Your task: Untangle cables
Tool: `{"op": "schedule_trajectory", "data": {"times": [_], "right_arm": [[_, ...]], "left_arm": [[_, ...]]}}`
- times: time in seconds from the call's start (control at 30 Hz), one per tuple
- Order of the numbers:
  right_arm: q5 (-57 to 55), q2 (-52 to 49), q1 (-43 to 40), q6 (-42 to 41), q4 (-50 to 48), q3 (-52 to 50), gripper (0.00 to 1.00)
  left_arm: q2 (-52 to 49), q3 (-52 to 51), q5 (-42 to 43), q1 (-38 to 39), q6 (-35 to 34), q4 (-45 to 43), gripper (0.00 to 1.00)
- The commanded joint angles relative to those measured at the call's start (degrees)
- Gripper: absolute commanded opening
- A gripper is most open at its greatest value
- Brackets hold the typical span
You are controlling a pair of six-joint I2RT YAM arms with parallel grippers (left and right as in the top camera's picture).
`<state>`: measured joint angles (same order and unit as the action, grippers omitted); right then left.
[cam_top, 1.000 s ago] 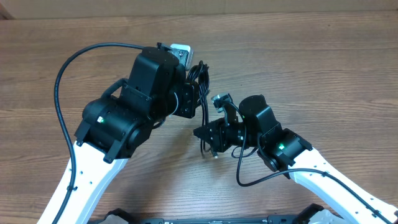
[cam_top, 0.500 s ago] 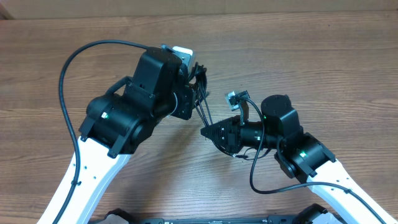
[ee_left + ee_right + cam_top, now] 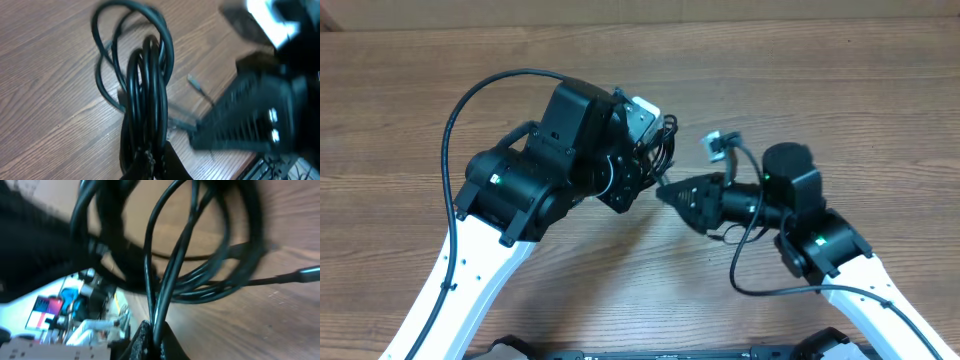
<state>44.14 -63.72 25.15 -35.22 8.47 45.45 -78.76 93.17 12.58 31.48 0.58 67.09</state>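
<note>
- My left gripper (image 3: pixel 150 162) is clamped shut on the cables (image 3: pixel 147 95). They bunch into several tangled black loops rising from my fingers, with the wooden table (image 3: pixel 45 60) behind.
- My right gripper (image 3: pixel 152 337) is pinched closed on a few strands of that tangle, which rise up from its tips.
- From overhead, the bundle sits mid-table between both grippers.
- The colourful box (image 3: pixel 45 312) in the background is too blurry to read any writing.

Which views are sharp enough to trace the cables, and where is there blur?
Overhead: sharp and evenly lit, though the cables show only as a small clump. Left wrist: slight motion blur, strands readable. Right wrist: heavy close-range blur, loops smeared.
</note>
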Motion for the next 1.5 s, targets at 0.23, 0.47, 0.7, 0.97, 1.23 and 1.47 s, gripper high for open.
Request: {"op": "schedule_trajectory", "data": {"times": [0.23,0.47,0.7,0.97,1.23,1.47], "right_arm": [[-0.6,1.0,-3.0,-5.5,-4.7,1.2,0.04],[-5.6,-0.2,-3.0,-7.9,-7.6,1.2,0.04],[-5.5,-0.7,-3.0,-18.3,-14.4,1.2,0.04],[-10.5,-0.8,-3.0,-23.1,-15.6,1.2,0.27],[-10.4,-0.7,-3.0,-19.3,-7.2,1.2,0.65],[-6.8,-0.2,-3.1,-18.5,2.6,1.2,0.78]], "left_arm": [[0.0,1.4,15.1,0.0,8.9,0.4,0.04],[0.0,1.4,22.8,0.0,11.3,0.5,0.04],[0.0,1.4,23.5,0.0,11.2,0.5,0.04],[0.0,1.4,23.5,0.0,11.2,0.3,0.04],[0.0,1.4,14.9,0.0,11.0,0.2,0.04],[0.0,1.4,4.3,-0.1,11.0,0.0,0.04]]}}
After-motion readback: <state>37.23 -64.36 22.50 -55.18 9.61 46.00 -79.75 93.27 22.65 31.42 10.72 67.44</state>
